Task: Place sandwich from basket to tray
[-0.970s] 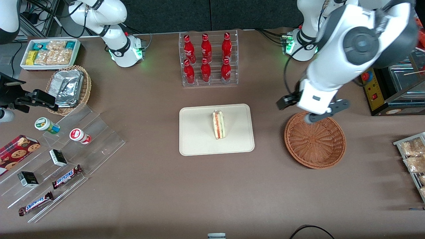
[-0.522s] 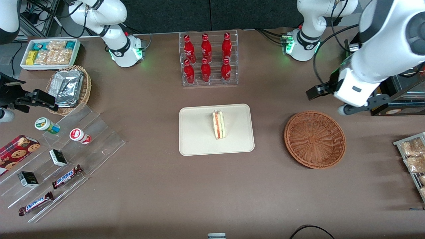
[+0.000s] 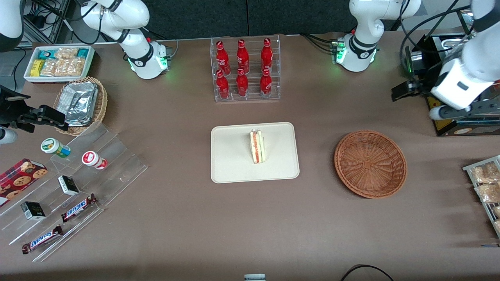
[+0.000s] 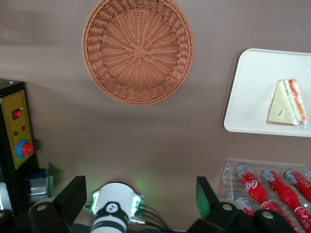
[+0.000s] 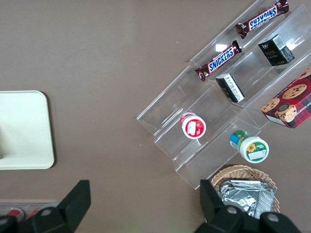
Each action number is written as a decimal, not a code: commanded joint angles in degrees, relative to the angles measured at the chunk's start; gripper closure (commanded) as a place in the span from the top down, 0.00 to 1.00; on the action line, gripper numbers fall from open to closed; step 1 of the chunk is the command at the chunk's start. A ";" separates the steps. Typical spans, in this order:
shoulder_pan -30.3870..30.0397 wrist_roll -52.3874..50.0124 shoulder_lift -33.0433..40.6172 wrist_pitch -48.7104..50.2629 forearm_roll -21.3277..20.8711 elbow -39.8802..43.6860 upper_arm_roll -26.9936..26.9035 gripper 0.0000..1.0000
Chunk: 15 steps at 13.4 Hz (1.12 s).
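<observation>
Cream tray (image 3: pixel 234 164) bore the sandwich (image 3: pixel 257 146); wicker basket (image 3: pixel 370 164) lay bare; the gripper (image 4: pixel 141 206), fingers spread wide and holding nothing, hung high at the working arm's end.

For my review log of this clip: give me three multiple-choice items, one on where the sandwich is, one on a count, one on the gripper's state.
1. The triangular white-bread sandwich lies: A in the reddish-brown wicker basket; B on the cream rectangular tray; C on bare table.
2. Red bottles in the clear rack: A four; B six; C eight.
3. The left gripper is: A shut on the sandwich; B open, holding nothing, high above the table near its own arm's base; C inside the basket.

B, it rests on the tray; B, two rows of three; B, fingers spread, nothing between.
</observation>
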State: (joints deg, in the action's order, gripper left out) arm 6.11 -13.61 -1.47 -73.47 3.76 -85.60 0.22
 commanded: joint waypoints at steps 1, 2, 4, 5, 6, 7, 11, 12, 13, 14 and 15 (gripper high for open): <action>-0.13 4.10 3.84 0.78 -0.60 -2.90 -1.27 0.99; -0.13 5.24 4.63 1.48 -1.38 -3.08 -1.54 0.99; -0.22 7.97 6.30 2.45 -2.53 -3.78 -2.24 0.99; -0.22 8.42 6.92 2.63 -2.53 -3.87 -3.03 0.99; -0.22 8.42 7.01 2.63 -2.62 -3.78 -3.12 0.99; -0.22 8.33 7.01 2.72 -3.40 -3.61 -3.30 0.99; -0.40 10.79 6.40 2.99 -3.59 -3.08 -4.44 0.99; -0.40 10.79 6.13 2.99 -3.59 -2.73 -4.44 0.99; -0.49 10.79 6.04 2.99 -3.59 -2.55 -4.44 0.99; -0.49 10.71 5.87 2.99 -3.59 -2.55 -4.53 0.99; -0.49 10.71 5.78 2.99 -3.59 -2.55 -4.53 0.99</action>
